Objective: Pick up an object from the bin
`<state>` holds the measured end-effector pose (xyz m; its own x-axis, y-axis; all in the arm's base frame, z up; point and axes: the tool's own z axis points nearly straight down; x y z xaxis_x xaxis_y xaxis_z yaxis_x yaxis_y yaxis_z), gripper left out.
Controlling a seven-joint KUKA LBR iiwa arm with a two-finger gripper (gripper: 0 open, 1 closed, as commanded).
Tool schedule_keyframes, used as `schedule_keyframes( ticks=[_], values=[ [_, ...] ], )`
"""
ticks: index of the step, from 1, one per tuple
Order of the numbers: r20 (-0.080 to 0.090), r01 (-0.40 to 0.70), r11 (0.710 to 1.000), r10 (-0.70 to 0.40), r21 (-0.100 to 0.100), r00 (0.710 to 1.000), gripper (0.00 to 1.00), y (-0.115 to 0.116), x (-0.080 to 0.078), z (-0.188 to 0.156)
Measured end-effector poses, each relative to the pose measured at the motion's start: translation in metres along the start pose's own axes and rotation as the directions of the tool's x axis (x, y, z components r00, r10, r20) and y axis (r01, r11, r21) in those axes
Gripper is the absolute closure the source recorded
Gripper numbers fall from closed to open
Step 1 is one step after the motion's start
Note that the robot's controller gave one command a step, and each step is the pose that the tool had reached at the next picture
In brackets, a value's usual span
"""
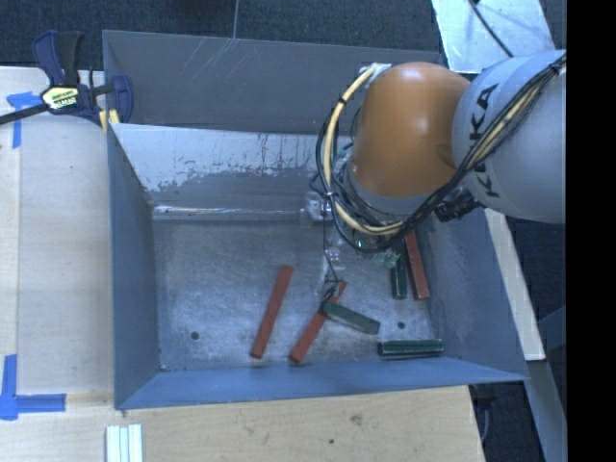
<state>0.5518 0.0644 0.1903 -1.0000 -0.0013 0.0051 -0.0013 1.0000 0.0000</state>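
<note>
The gripper [333, 275], its opening impossible to tell, hangs where a red stick [312, 331] touches a dark green stick [350, 318], so closing may catch both.

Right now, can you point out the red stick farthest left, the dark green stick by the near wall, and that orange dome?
Leftmost red stick [272, 312]: camera view, middle of its length.
Dark green stick by the near wall [412, 349]: camera view, its middle.
Orange dome [409, 123]: camera view, its top.
</note>
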Motion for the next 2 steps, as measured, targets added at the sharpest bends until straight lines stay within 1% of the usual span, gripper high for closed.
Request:
schedule_keyframes(
  ticks=[1,2],
  values=[
    [0.011,0.429,0.903,-0.429,0.004,0.903,0.00,-0.0355,0.0273,0.1202],
    [0.014,0.428,0.904,-0.428,0.005,0.903,1.00,-0.0348,0.0264,0.1187]
  ],
)
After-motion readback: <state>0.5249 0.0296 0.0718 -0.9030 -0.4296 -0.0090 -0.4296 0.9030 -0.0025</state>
